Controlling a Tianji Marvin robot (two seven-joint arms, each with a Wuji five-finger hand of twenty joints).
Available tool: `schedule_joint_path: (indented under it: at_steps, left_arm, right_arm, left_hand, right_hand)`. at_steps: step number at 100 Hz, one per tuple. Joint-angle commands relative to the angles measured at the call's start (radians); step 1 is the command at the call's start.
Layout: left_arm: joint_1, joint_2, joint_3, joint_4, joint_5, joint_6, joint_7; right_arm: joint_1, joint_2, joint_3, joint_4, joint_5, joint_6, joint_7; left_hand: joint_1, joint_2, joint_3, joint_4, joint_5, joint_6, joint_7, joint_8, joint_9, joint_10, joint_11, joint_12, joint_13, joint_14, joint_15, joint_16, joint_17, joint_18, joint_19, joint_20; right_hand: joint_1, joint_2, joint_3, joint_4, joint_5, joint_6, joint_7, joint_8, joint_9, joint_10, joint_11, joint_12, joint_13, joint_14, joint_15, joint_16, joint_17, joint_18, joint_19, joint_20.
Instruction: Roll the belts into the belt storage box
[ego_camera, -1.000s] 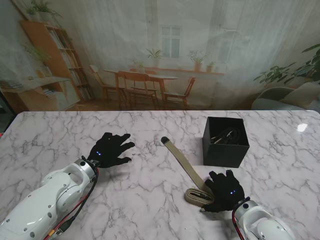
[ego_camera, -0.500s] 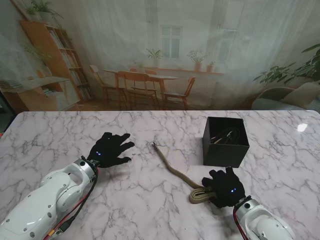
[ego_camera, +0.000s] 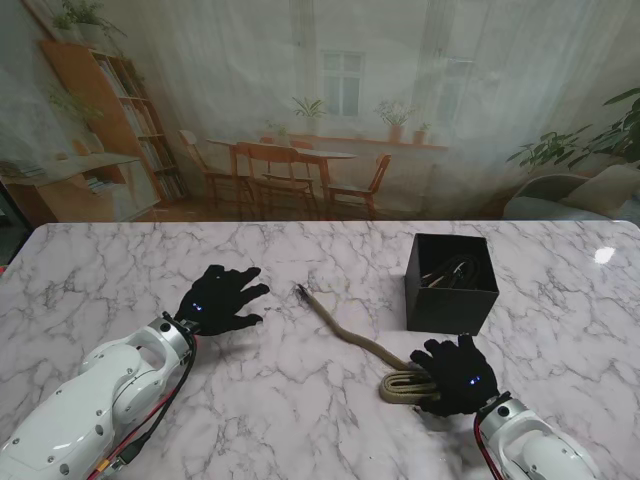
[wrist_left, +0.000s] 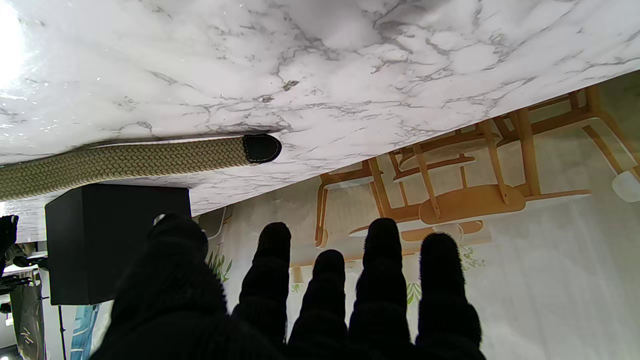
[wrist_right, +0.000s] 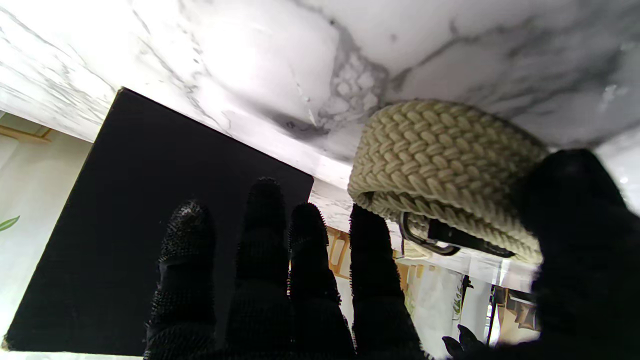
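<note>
Your right hand (ego_camera: 459, 375) has its thumb (wrist_right: 575, 210) pressed against the coiled end of a tan woven belt (ego_camera: 405, 386), while its four other fingers (wrist_right: 265, 235) stretch straight, slightly apart, toward the black belt storage box (ego_camera: 451, 283). From the wrist view the coil sits between thumb and forefinger, with a metal buckle (wrist_right: 430, 239) showing at its centre; you cannot tell whether the hand truly grips it or only steadies it. The rest of the belt runs off the coil in a loose wave across the white marble table (ego_camera: 300, 400), leftward and farther from you, ending in a dark tip (wrist_left: 261, 148) near the middle of the table. The box stands just beyond your right hand, open on top, with dark items inside too small to make out.

Your left hand (ego_camera: 218, 299) rests well apart on the left, fingers (wrist_left: 380, 280) spread and holding nothing.
</note>
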Motion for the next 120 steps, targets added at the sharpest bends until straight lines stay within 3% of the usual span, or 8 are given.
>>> schedule_joint_path:
  at_steps: [1, 9, 20, 33, 43, 49, 92, 120]
  left_arm:
    - [0.000, -0.001, 0.002, 0.001, 0.001, 0.002, -0.011]
    - [0.000, -0.001, 0.001, 0.001, 0.001, 0.002, -0.011]
    - [-0.001, -0.001, 0.002, 0.001, 0.001, 0.002, -0.010]
    - [0.000, -0.001, 0.001, 0.001, 0.001, 0.002, -0.008]
    - [-0.001, -0.001, 0.002, 0.002, 0.001, 0.002, -0.006]
    - [-0.001, -0.001, 0.002, 0.003, 0.000, 0.002, -0.005]
    - [0.002, -0.001, -0.001, 0.002, 0.003, 0.002, -0.002]
    - [0.001, -0.001, -0.002, 0.003, 0.002, 0.001, 0.000]
  right_arm:
    - [0.002, 0.001, -0.005, -0.001, 0.005, -0.001, 0.005]
    - [0.011, -0.002, -0.010, 0.004, 0.021, -0.005, 0.009]
    - [0.032, -0.008, -0.031, 0.022, 0.062, -0.003, 0.001]
    - [0.051, -0.009, -0.051, 0.047, 0.076, -0.006, -0.044]
    - [0.068, -0.007, -0.067, 0.071, 0.081, -0.019, -0.077]
    - [0.077, -0.004, -0.081, 0.084, 0.071, -0.016, -0.100]
    - [0.041, 0.005, -0.061, 0.032, 0.003, -0.002, -0.087]
    - [-0.033, 0.001, 0.047, -0.068, -0.042, -0.034, -0.139]
  left_hand:
    - [-0.002, 0.050, -0.025, 0.003, -0.001, 0.019, 0.005, 0.000, 0.015, 0.023, 0.017, 0.010, 0.014, 0.001, 0.020, 0.008, -0.002, 0.003, 0.018, 0.018]
    - [-0.002, 0.051, -0.025, 0.003, -0.002, 0.019, 0.005, -0.001, 0.014, 0.022, 0.017, 0.010, 0.012, 0.001, 0.020, 0.007, -0.002, 0.002, 0.019, 0.019]
    - [-0.001, 0.050, -0.025, 0.003, -0.003, 0.019, 0.004, -0.001, 0.013, 0.023, 0.016, 0.010, 0.014, 0.000, 0.020, 0.007, -0.002, 0.003, 0.019, 0.018]
    - [-0.002, 0.051, -0.025, 0.003, -0.004, 0.020, 0.004, -0.001, 0.012, 0.023, 0.017, 0.010, 0.012, 0.002, 0.020, 0.008, -0.002, 0.003, 0.019, 0.019]
    - [-0.001, 0.051, -0.025, 0.003, -0.015, 0.021, -0.001, -0.003, 0.011, 0.023, 0.016, 0.010, 0.013, 0.001, 0.020, 0.008, -0.003, 0.003, 0.019, 0.018]
    - [0.000, 0.051, -0.025, 0.003, -0.017, 0.022, -0.002, -0.003, 0.011, 0.023, 0.017, 0.010, 0.013, 0.002, 0.021, 0.008, -0.003, 0.004, 0.019, 0.019]
    - [0.000, 0.050, -0.025, 0.003, -0.013, 0.021, -0.001, -0.003, 0.012, 0.022, 0.018, 0.010, 0.013, 0.001, 0.021, 0.008, -0.002, 0.004, 0.020, 0.019]
    - [-0.001, 0.050, -0.026, 0.003, -0.013, 0.021, -0.001, -0.003, 0.013, 0.021, 0.018, 0.010, 0.013, 0.000, 0.021, 0.008, -0.002, 0.002, 0.019, 0.018]
  right_hand:
    - [-0.046, 0.020, 0.004, 0.029, 0.063, 0.006, 0.001, -0.012, 0.023, 0.002, -0.023, -0.007, -0.008, 0.015, 0.014, 0.008, -0.015, 0.035, -0.007, -0.001]
    - [-0.035, 0.076, 0.089, 0.026, 0.172, -0.101, 0.090, 0.044, 0.221, -0.078, 0.005, 0.010, 0.089, -0.017, 0.036, 0.020, 0.009, 0.042, -0.002, 0.000]
    - [-0.005, 0.077, 0.196, 0.005, 0.294, -0.163, 0.199, 0.101, 0.395, -0.117, 0.049, 0.059, 0.185, -0.034, 0.057, 0.043, 0.050, 0.037, 0.019, 0.001]
    - [0.052, 0.012, 0.216, -0.097, 0.387, -0.257, 0.410, -0.019, 0.600, -0.139, 0.147, 0.133, 0.300, -0.062, 0.095, 0.078, 0.093, 0.027, 0.046, -0.009]
    - [0.011, -0.029, 0.222, -0.090, 0.472, -0.231, 0.402, -0.044, 0.723, -0.140, 0.249, 0.177, 0.395, -0.076, 0.160, 0.114, 0.128, 0.020, 0.068, -0.004]
    - [0.004, -0.038, 0.201, -0.037, 0.499, -0.177, 0.315, -0.021, 0.780, -0.156, 0.304, 0.188, 0.443, -0.077, 0.199, 0.135, 0.149, 0.019, 0.084, -0.005]
    - [-0.191, 0.144, -0.036, 0.015, 0.298, -0.085, 0.082, 0.027, 0.649, -0.104, 0.124, 0.116, 0.357, -0.022, 0.135, 0.123, 0.125, 0.006, 0.084, -0.005]
    - [-0.127, 0.236, -0.113, 0.025, 0.302, -0.088, 0.076, 0.035, 0.664, -0.100, 0.105, 0.119, 0.366, -0.011, 0.145, 0.127, 0.137, 0.010, 0.092, 0.008]
